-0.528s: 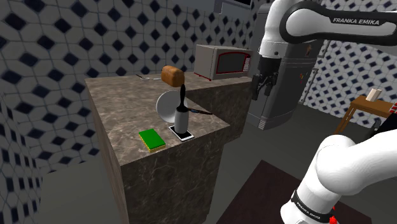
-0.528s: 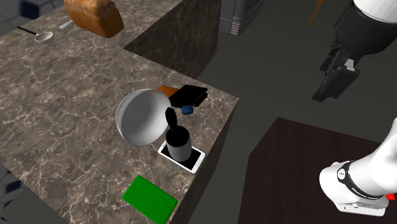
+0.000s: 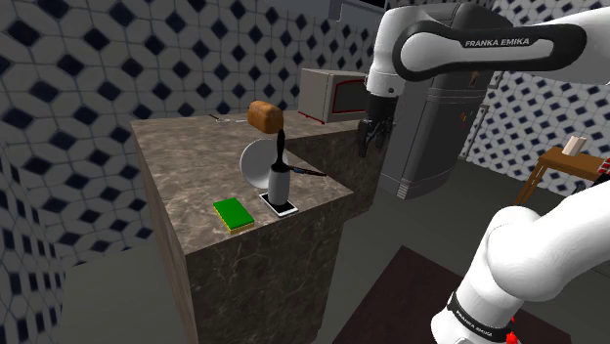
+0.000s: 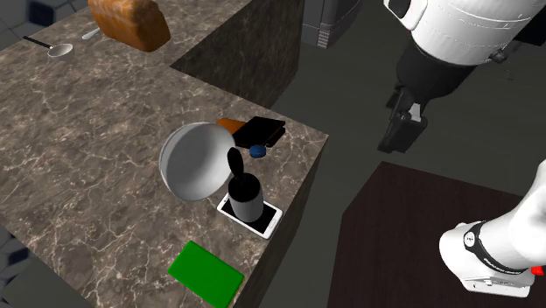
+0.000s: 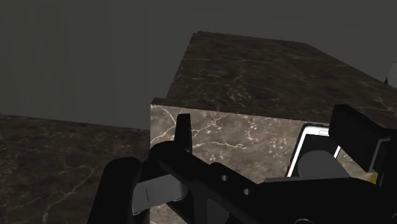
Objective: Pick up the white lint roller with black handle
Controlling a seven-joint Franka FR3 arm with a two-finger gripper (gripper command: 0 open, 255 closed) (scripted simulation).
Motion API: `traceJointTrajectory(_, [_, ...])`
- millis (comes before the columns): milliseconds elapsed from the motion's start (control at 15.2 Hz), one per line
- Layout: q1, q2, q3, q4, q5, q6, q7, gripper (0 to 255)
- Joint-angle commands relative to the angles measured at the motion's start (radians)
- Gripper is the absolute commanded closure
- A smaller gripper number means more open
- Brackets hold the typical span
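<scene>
Nearest the shoulder camera the white arm (image 3: 533,259) rises from its stand and bends over toward the counter (image 3: 176,156). Its pincer (image 3: 370,137) hangs in the air off the counter's right side, above the floor, fingers apart and clasping nothing. On the counter's near corner lies a flat green pad (image 3: 233,213). Just beside it is a thin white slab (image 4: 267,225), and on that slab the lint roller (image 3: 279,179) stands upright, pale body below and curved black handle on top, well apart from the pincer. I judge this to be the approach step, with no grasp begun. The next move calls for carrying the pincer in over the counter's edge, lining the fingers either side of the roller and lowering without knocking it off its slab. Just behind the roller sits a grey bowl (image 4: 192,166), which looks empty; whether the handle touches its rim I cannot tell, so room there is tight. Past the bowl lies a black case (image 4: 262,131), farther back a brown loaf (image 3: 265,116), and last a microwave (image 3: 337,95).
</scene>
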Motion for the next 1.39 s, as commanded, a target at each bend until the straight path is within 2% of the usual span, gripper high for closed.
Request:
traceJointTrajectory(0, [0.014, 0.05, 0.005, 0.01, -0.007, 0.057, -0.023, 0])
traceJointTrajectory(594, [0.077, 0.311, 0.059, 0.133, -0.039, 0.259, -0.089, 0])
traceJointTrajectory(1122, [0.125, 0.543, 0.115, 0.294, -0.098, 0.383, -0.131, 0])
traceJointTrajectory(1320, [0.124, 0.551, 0.114, 0.263, -0.103, 0.422, -0.123, 0])
